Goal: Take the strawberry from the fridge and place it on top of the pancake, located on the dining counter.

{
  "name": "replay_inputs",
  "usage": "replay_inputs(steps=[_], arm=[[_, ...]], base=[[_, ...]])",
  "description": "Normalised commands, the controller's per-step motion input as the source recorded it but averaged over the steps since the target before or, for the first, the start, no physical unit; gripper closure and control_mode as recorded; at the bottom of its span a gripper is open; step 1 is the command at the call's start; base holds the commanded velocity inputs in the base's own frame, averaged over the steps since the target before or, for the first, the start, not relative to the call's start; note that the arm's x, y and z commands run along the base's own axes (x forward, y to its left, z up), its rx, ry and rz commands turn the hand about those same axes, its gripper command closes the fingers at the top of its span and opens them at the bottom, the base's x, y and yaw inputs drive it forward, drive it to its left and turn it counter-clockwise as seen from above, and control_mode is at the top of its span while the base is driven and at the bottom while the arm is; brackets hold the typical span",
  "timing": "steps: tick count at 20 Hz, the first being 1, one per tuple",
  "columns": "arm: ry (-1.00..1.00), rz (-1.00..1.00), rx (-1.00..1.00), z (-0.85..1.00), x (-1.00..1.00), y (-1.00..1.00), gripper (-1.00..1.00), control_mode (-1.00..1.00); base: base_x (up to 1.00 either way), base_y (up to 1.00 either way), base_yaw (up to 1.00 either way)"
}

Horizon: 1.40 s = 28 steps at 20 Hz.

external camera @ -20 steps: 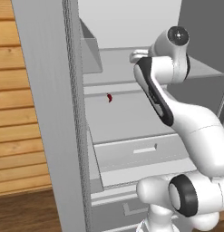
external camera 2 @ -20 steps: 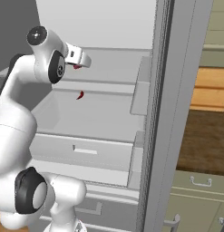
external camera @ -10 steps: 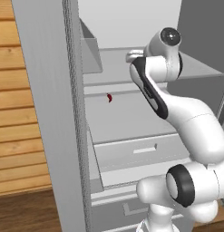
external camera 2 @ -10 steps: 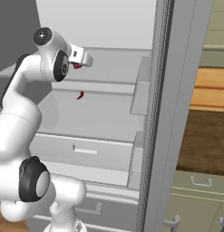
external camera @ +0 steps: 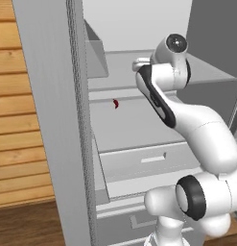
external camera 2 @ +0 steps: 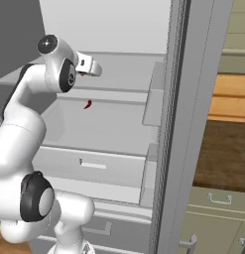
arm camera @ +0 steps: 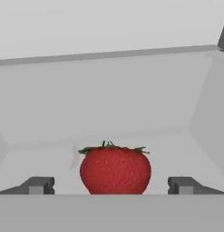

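**Strawberry between spread fingers, inside the fridge**

Left base view. The fridge (external camera: 139, 144) stands open, its left door (external camera: 53, 120) edge-on at 9 o'clock of the picture. The arm (external camera: 187, 120) rises from 5 o'clock and reaches onto a white shelf (external camera: 134, 120). The hand end is largely hidden behind the wrist joint, so the fingers cannot be read here. A small red item (external camera: 115, 104) sits on the shelf at about 9 o'clock from the wrist, a little below it; too small to identify with certainty.

Right base view. The arm (external camera 2: 25, 119) comes up from 7 o'clock. The gripper (external camera 2: 96, 68) points into the fridge (external camera 2: 119, 124) toward 3 o'clock. A sliver of red shows just beneath the hand where it meets the wrist. A second small red item (external camera 2: 88, 104) lies lower on the shelf, at about 6 o'clock from the hand. Wide drawer (external camera 2: 89, 166) beneath the shelf; right door (external camera 2: 193, 124) edge-on at 3 o'clock.

Hand view. The strawberry (arm camera: 115, 168) sits upright on the white shelf floor (arm camera: 177, 149), green cap up, at 12 o'clock from the gripper (arm camera: 111, 186), dead centre between the two fingertips (arm camera: 37, 185). The tips stand wide apart, one at 9 o'clock of the berry and one at 3 o'clock, each with a clear gap to the fruit. Released, nothing grasped, no contact visible.
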Motion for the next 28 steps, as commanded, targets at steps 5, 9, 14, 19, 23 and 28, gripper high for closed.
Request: replay_inputs(steps=[5, 9, 14, 19, 23, 28], arm=[[0.00, 0.00, 0.00, -0.01, 0.39, 0.00, -1.00, -1.00], [0.00, 0.00, 0.00, -0.15, 0.35, -0.01, -1.00, -1.00], [0.10, 0.00, 0.01, -0.29, 0.02, -0.04, 1.00, -1.00], [0.10, -0.03, 0.00, -0.29, -0.10, -0.01, 1.00, -1.00], [0.00, 0.00, 0.01, -0.14, -0.09, 0.00, 1.00, -1.00], [-0.20, 0.01, 0.02, -0.22, -0.62, 0.00, 1.00, -1.00]], base=[[0.00, 0.00, 0.00], [0.00, 0.00, 0.00], [0.00, 0.00, 0.00], [0.00, 0.00, 0.00], [0.00, 0.00, 0.00], [0.00, 0.00, 0.00]])
